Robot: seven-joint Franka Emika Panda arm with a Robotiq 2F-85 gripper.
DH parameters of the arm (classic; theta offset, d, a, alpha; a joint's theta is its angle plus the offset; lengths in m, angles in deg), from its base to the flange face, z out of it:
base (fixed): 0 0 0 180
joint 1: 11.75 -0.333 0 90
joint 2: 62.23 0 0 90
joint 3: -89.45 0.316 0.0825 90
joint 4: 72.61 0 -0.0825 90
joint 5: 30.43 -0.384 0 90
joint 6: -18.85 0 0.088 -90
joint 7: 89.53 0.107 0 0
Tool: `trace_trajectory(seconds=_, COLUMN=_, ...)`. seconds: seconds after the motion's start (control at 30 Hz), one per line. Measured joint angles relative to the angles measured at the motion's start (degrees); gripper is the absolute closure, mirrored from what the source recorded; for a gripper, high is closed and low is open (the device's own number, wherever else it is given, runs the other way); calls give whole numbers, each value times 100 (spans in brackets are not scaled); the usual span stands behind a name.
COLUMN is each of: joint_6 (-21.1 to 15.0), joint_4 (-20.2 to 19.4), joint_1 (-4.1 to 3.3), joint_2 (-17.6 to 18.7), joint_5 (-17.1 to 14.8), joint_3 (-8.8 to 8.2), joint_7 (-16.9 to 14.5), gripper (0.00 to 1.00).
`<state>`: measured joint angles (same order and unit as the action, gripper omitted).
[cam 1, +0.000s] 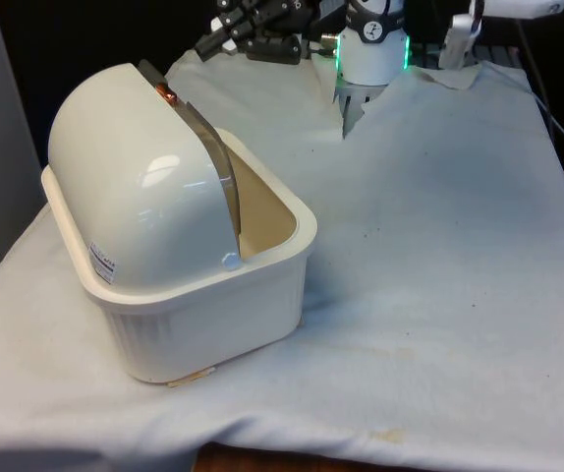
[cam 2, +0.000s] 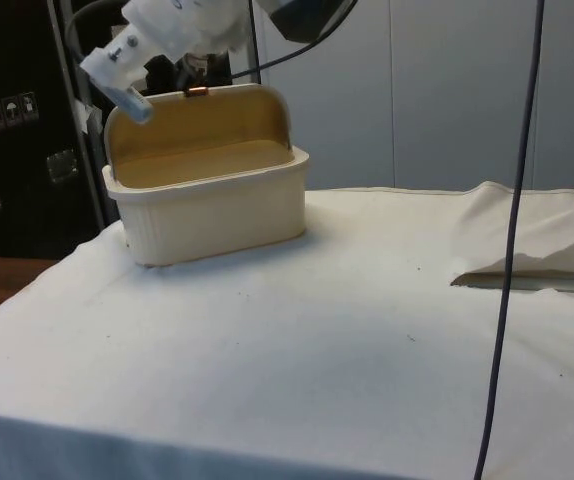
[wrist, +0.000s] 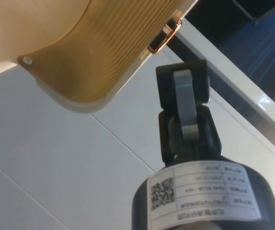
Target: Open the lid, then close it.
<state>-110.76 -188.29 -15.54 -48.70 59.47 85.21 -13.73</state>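
Cream bread box [cam 1: 203, 295] near the front of the counter [cam 1: 439, 295], toward the front view's left; lid [cam 1: 135, 177] rolled open. Side view shows the tan interior. Copper handle [wrist: 164, 36] just beside the pincer [wrist: 185, 103] — fingers together, holding nothing. Sticker [cam 1: 103, 264] unreadable.

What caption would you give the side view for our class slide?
Cream bread box on a white-clothed table, its roll lid open, gripper poised by the copper handle.
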Motion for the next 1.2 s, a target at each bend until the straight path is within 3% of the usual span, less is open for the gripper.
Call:
trace_trajectory(seconds=0.3, joint_6=-103, joint_4=166, joint_1=6, joint_2=74, joint_5=-281, joint_3=-6, joint_7=46, gripper=100)
trace_trajectory(seconds=0.8, joint_6=-361, joint_4=957, joint_1=52, joint_2=602, joint_5=-705, joint_3=-23, joint_7=86, gripper=100)
trace_trajectory(seconds=1.2, joint_6=-447, joint_4=1083, joint_1=74, joint_2=590, joint_5=-1008, joint_3=-63, joint_7=86, gripper=100)
